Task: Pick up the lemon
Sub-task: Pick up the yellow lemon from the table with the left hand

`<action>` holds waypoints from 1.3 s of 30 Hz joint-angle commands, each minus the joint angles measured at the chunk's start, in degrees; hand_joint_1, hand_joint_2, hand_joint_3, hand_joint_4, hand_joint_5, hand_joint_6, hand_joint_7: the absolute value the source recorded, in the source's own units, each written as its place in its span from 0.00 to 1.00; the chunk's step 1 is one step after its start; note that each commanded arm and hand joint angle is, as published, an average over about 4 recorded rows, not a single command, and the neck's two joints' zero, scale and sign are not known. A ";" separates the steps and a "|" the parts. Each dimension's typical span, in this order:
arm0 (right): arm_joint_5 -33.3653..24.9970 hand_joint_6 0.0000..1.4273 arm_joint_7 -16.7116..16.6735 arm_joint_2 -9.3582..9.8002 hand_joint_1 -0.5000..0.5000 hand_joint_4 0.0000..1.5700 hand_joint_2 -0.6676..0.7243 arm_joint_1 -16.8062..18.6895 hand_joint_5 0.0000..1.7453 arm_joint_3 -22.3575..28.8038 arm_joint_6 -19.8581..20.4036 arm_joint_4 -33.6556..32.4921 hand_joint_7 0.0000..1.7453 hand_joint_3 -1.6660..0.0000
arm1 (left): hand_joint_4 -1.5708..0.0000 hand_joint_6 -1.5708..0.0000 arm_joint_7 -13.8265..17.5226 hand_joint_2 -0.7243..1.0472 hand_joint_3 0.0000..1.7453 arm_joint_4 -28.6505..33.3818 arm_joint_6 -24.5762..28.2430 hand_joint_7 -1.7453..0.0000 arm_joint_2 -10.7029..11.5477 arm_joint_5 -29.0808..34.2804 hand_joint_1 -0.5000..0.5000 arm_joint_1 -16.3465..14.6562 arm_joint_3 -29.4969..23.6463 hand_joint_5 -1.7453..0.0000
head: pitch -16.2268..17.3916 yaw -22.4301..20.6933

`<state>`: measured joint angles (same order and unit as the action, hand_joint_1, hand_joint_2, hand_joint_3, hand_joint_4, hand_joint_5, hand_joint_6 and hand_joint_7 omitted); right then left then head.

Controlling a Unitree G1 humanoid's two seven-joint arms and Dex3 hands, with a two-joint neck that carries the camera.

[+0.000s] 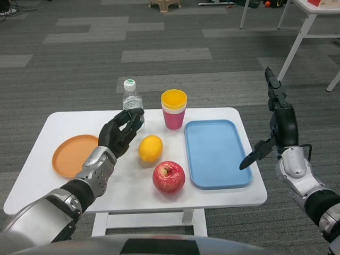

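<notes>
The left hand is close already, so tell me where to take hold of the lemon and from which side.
Grip the lemon across its rounded middle, not its tapered ends. It lies free on the white table, long axis running roughly away from the robot. Probably best to come from its left, where the open left hand hovers. The apple crowds its near right and the stacked cups stand behind.

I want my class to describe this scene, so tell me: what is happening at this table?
A humanoid robot is going for the lemon on the white table. Its left hand hovers just left of the lemon, fingers apart, holding nothing yet. The right hand is raised open beyond the table's right edge. Around the lemon sit an apple, a blue tray, stacked cups, a water bottle and an orange plate.
</notes>
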<state>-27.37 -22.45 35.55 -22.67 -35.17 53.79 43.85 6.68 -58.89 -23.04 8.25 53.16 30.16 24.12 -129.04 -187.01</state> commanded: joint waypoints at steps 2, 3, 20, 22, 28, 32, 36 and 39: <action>-0.51 0.00 -0.13 -0.13 0.04 0.07 0.91 0.61 0.00 -0.16 0.00 0.45 0.00 1.00 | 0.95 0.11 -0.49 0.98 0.05 -0.57 -1.22 0.11 0.80 -0.17 0.14 -0.62 -0.08 0.41 | 0.17 0.09; -0.49 0.00 -0.13 -0.13 0.04 0.07 0.91 0.61 0.00 -0.16 0.00 0.45 0.00 1.00 | 0.95 0.10 -0.51 0.96 0.05 -0.59 -1.29 0.09 0.80 -0.30 0.14 -0.62 -0.10 0.40 | 0.22 0.12; -0.58 0.00 -0.13 -0.13 0.04 0.07 0.91 0.61 0.00 -0.16 0.00 0.54 0.00 1.00 | 0.90 0.07 -0.51 0.95 0.05 -1.27 -4.08 0.03 0.80 -4.21 0.21 -0.62 -0.65 0.35 | 0.56 0.11; -0.58 0.00 -0.13 -0.13 0.04 0.08 0.91 0.61 0.00 -0.16 0.00 0.54 0.00 1.00 | 0.96 0.15 -0.57 0.95 0.05 -1.40 -4.39 0.04 0.76 -4.47 0.14 -0.62 -0.65 0.41 | 0.79 0.16; -0.58 0.00 -0.13 -0.13 0.04 0.09 0.91 0.61 0.00 -0.14 0.00 0.58 0.00 1.00 | 1.00 0.95 -3.58 1.00 0.05 -0.83 -6.28 0.44 0.67 -16.80 0.00 -1.00 -4.30 0.24 | 0.76 0.19; -0.60 0.00 -0.13 -0.13 0.04 0.08 0.91 0.61 0.00 -0.11 0.00 0.62 0.00 1.00 | 1.00 1.00 -3.83 1.00 0.05 8.07 4.43 0.53 0.69 -43.52 0.00 -2.98 -15.73 0.15 | 0.79 0.12; -0.67 0.00 -0.13 -0.13 0.04 0.08 0.91 0.61 0.00 -0.16 0.00 0.84 0.00 1.00 | 1.00 1.00 -1.63 1.00 0.05 16.35 13.46 0.56 0.58 -59.58 0.00 -3.26 -19.20 0.12 | 0.67 0.15; -0.67 0.00 -0.13 -0.13 0.04 0.09 0.91 0.61 0.00 -0.16 0.00 0.91 0.00 1.00 | 1.00 1.00 -0.64 1.00 0.06 18.81 16.66 0.57 0.63 -64.39 0.00 -2.67 -19.13 0.12 | 0.59 0.29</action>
<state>-27.34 -22.45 35.55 -22.66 -35.18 53.79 44.11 4.67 -43.99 -10.97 8.19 -4.22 28.21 7.00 -128.44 -186.77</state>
